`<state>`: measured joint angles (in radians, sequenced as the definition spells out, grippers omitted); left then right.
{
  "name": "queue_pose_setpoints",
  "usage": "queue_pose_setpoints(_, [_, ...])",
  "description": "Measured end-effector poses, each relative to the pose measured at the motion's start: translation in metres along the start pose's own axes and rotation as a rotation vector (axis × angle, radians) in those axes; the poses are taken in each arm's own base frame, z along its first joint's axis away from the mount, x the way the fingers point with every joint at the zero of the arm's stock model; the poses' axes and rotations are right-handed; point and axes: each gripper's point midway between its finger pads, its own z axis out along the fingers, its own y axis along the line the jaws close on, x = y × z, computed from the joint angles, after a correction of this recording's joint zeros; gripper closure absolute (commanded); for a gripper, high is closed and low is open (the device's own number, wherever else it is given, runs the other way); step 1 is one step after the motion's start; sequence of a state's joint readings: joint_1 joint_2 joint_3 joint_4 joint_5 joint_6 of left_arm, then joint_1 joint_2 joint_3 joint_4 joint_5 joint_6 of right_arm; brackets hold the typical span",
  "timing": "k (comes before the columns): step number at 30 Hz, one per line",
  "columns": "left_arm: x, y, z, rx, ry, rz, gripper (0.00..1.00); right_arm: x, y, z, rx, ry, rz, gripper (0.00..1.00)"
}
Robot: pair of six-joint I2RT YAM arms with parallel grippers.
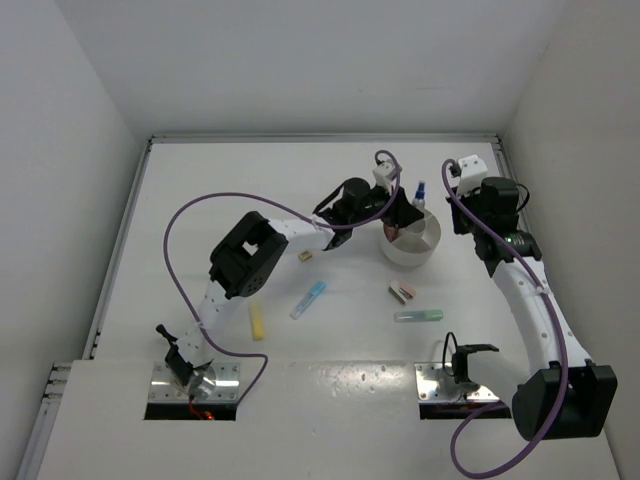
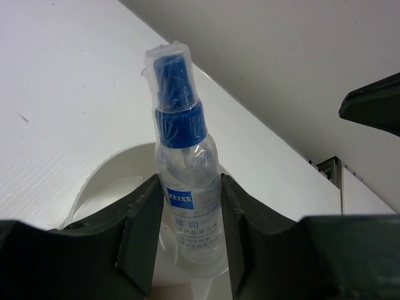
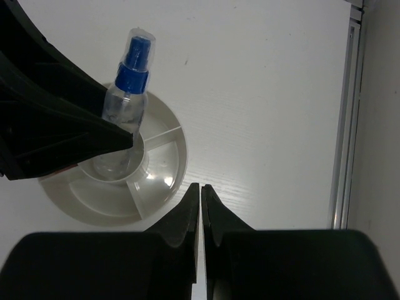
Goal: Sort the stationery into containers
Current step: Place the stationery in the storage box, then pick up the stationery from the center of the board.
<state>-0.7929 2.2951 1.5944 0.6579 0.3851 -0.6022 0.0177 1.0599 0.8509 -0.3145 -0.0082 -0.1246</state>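
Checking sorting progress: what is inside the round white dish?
A clear blue-capped spray bottle stands in the centre compartment of the round white dish, held by the left gripper. One outer compartment holds a reddish-pink item; the other visible ones look bare; the gripper covers the rest.

Left gripper [image 2: 187, 234] clamps clear bottle [image 2: 187, 206] (blue cap, ZEISS label) upright over white dish [image 2: 106, 181].

Laboratory robot cell: white table [image 1: 200, 190] boxed by plain white walls [image 1: 300, 60]; left arm [image 1: 243, 262] and right arm [image 1: 535, 310] bolted at lower edge.
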Motion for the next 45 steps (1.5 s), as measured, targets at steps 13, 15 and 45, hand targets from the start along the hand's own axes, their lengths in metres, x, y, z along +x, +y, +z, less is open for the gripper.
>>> queue_pose_setpoints(13, [-0.001, 0.001, 0.001, -0.008, 0.013, 0.016, 0.51, 0.0, 0.0, 0.0, 0.0, 0.0, 0.0, 0.95])
queue_pose_setpoints(15, [0.0, 0.002, 0.001, -0.012, 0.016, 0.018, 0.51, 0.0, 0.0, 0.0, 0.0, 0.0, 0.0, 0.95])
queue_pose_setpoints(45, [-0.083, 0.137, -0.248, -1.041, -0.228, -0.495, 0.37, 0.0, 0.003, 0.001, -0.016, -0.003, 0.0, 0.95])
